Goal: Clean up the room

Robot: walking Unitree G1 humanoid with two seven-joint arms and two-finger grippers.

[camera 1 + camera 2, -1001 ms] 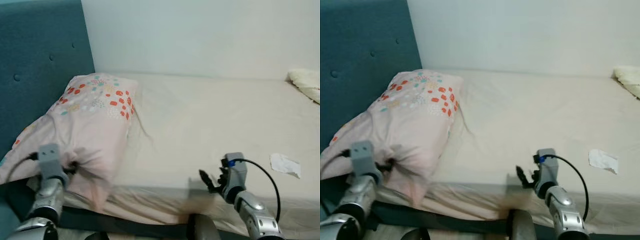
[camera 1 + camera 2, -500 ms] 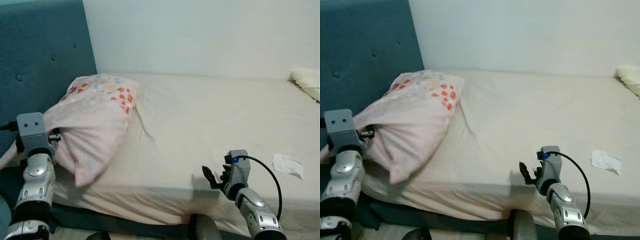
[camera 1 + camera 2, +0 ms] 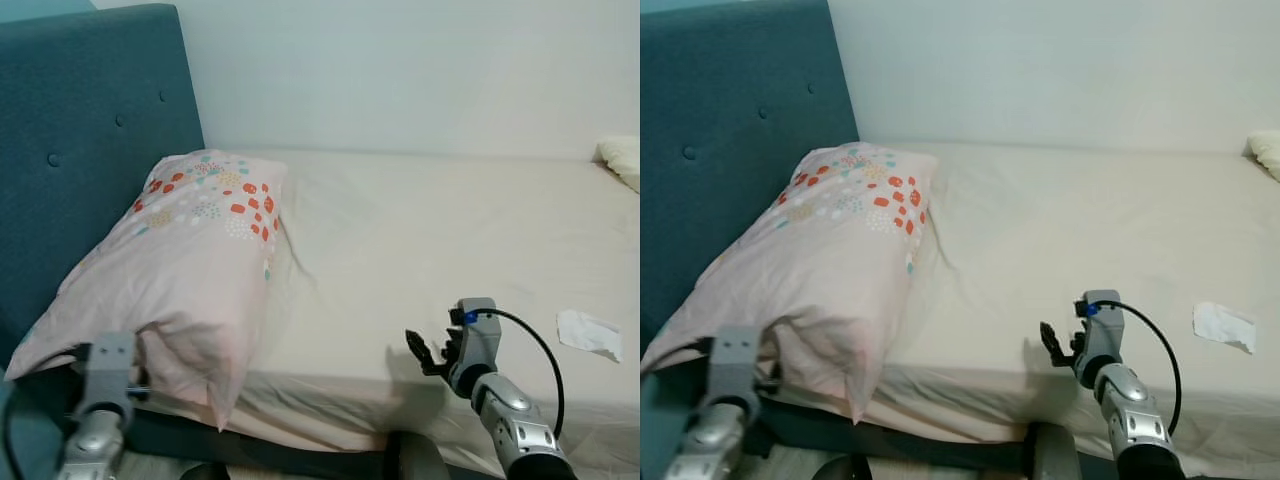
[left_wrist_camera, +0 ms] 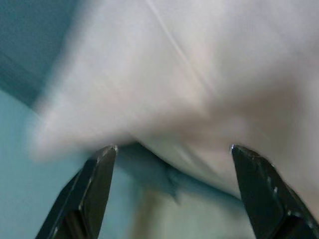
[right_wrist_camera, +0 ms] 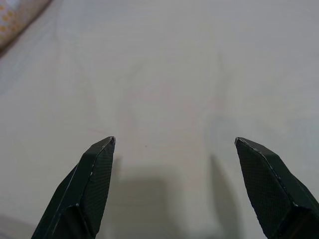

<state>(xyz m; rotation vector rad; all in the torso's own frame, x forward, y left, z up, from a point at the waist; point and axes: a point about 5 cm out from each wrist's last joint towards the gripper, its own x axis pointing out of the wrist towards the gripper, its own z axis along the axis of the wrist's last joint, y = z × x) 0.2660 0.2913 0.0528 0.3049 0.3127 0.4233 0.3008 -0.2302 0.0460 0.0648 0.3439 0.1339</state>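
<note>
Moved: pale pink dotted fabric pillow [image 3: 190,270] now lies released against the teal headboard [image 3: 80,140].
Left gripper [image 4: 169,154]: moving, fingers spread, view blurred.
Right gripper [image 5: 174,144]: fingers spread above cream bed sheet [image 3: 430,240].

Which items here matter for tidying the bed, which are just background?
Job-related:
pillow, lying by the headboard
left tool, open at the pillow's near corner
scrap of paper on the sheet
right tool, open over bare sheet

Background:
teal headboard
mattress sheet
cream bedding at the far edge
</note>
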